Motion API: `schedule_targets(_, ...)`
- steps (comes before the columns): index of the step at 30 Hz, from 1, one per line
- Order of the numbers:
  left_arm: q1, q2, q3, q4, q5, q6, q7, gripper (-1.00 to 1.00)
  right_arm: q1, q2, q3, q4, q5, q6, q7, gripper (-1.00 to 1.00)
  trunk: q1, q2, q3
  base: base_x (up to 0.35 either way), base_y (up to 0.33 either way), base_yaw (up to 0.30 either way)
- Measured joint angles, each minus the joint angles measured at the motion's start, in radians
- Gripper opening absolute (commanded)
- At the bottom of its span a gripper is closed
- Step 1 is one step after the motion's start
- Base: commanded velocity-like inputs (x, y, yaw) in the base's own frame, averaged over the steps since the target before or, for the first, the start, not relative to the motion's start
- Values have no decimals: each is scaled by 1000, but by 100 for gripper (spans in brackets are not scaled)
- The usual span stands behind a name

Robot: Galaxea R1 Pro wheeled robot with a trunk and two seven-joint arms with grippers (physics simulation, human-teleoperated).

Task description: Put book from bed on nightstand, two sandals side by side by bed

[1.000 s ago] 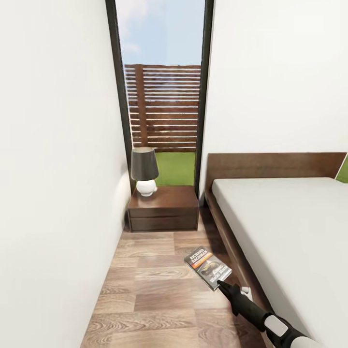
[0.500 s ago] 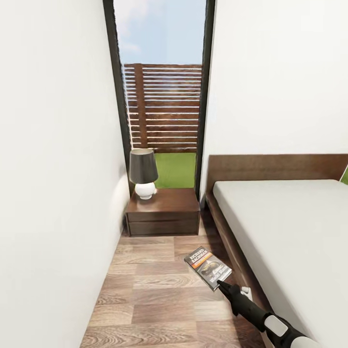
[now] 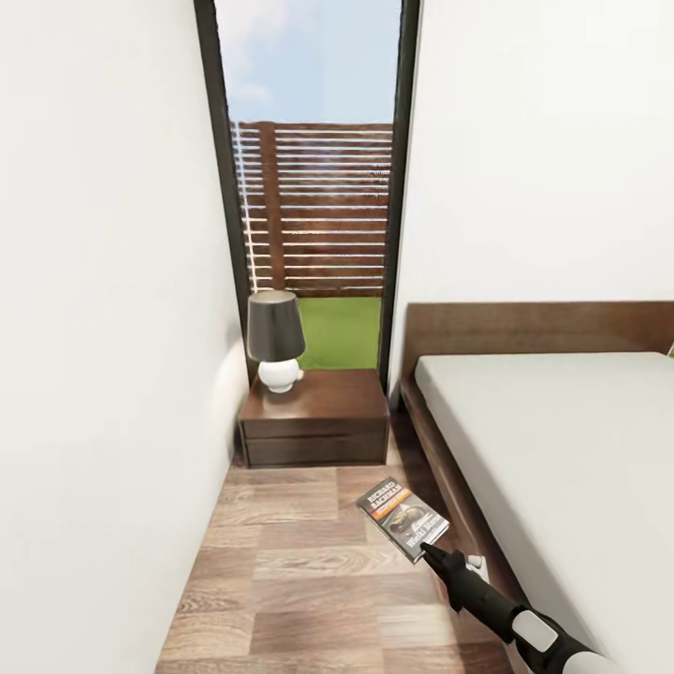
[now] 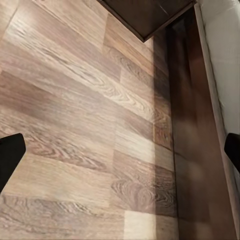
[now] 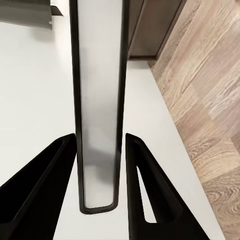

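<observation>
My right gripper (image 3: 432, 552) is shut on the book (image 3: 402, 518), a dark paperback with an orange-and-white title band, and holds it above the wood floor beside the bed (image 3: 562, 449). In the right wrist view the book (image 5: 97, 100) stands edge-on, pinched between both fingers (image 5: 55, 185). The nightstand (image 3: 314, 417) sits ahead against the window, left of the headboard. My left gripper (image 4: 120, 150) hangs open over the floor planks, and the nightstand's corner (image 4: 145, 15) lies beyond it. The sandals are out of view.
A lamp (image 3: 274, 342) with a dark shade stands on the nightstand's left half. A white wall (image 3: 103, 374) closes the aisle on the left and the dark bed frame (image 3: 449, 487) on the right. A tall dark-framed window (image 3: 314, 187) rises behind.
The whole view has crept forward, so the nightstand and lamp look slightly larger and nearer. The book stays in my right gripper at the same place in the picture.
</observation>
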Motion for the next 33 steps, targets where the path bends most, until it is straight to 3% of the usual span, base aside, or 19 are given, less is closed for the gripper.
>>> schedule_targets(33, 0, -2, -1, 0, 0, 0, 3, 100, 0, -1, 0, 0, -2, -1, 0, -100, 0, 0, 0, 185, -33, 30)
